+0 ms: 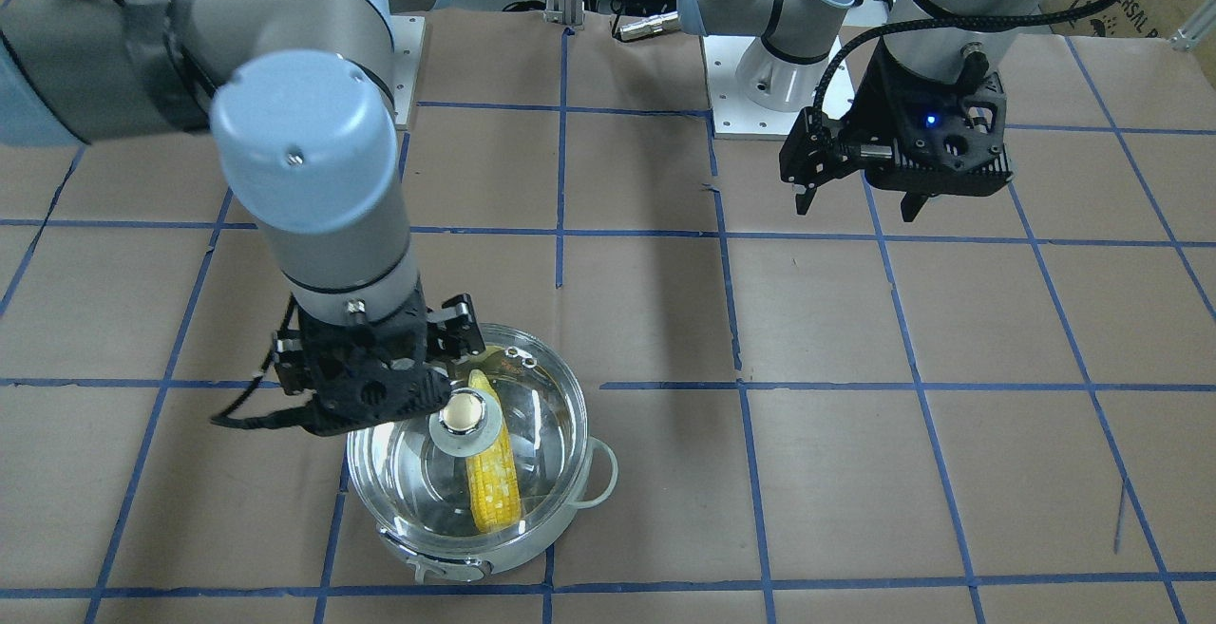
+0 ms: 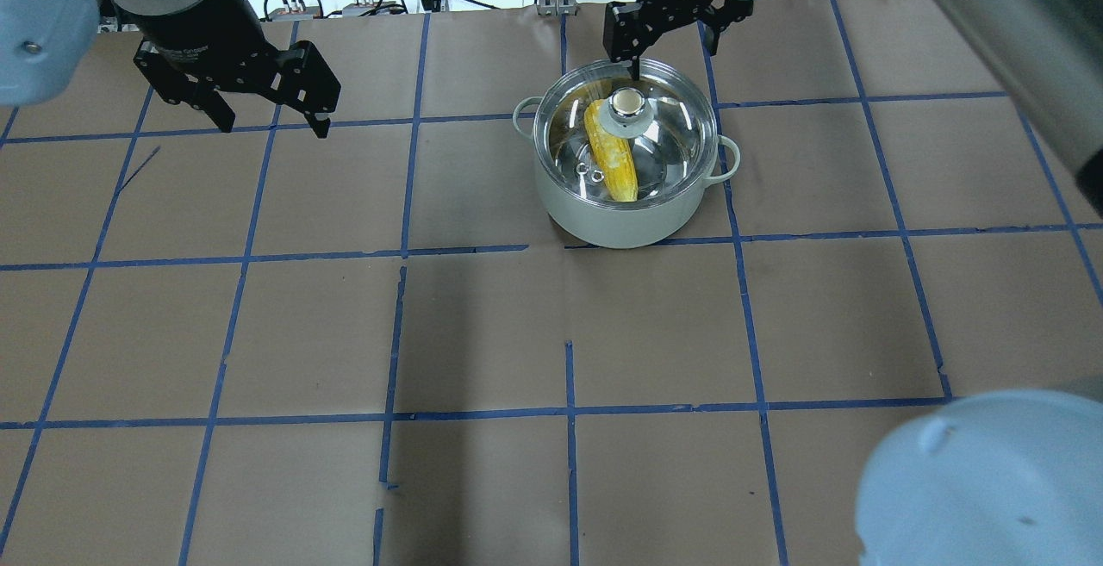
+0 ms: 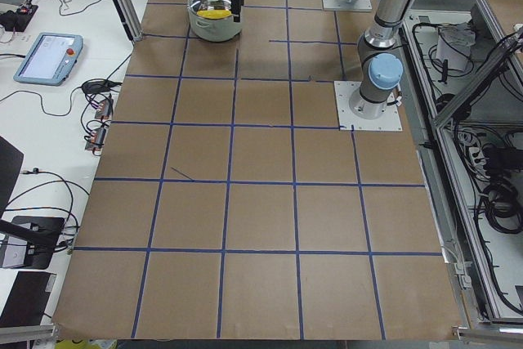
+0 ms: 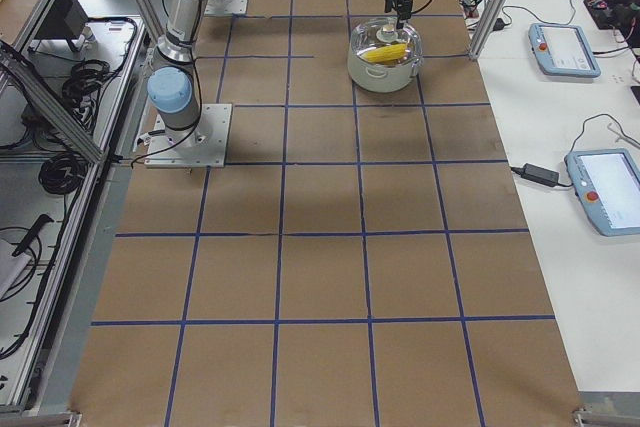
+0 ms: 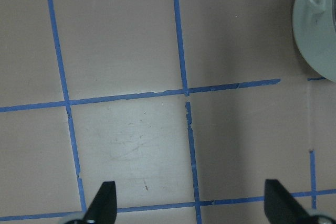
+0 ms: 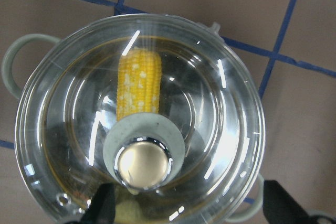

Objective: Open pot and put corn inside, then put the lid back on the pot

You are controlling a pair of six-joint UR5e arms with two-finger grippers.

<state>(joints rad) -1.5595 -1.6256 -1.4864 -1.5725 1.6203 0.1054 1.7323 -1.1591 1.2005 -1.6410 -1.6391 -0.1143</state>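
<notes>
The steel pot (image 2: 620,221) stands on the far side of the table, also seen in the front view (image 1: 532,548). The corn (image 2: 613,161) lies inside it (image 6: 137,85). The glass lid (image 2: 676,139) sits on the pot, its knob (image 6: 143,163) at the centre. My right gripper (image 2: 668,49) is open and moves well above the lid, holding nothing (image 6: 191,208). My left gripper (image 2: 274,127) is open and empty above bare table, well apart from the pot (image 1: 860,209). The pot's edge (image 5: 317,35) shows in the left wrist view.
The table is covered in brown paper with a blue tape grid. The arm base plates (image 1: 760,102) sit at the robot's side. Tablets (image 4: 560,42) and cables lie on the side tables beyond the table's edge.
</notes>
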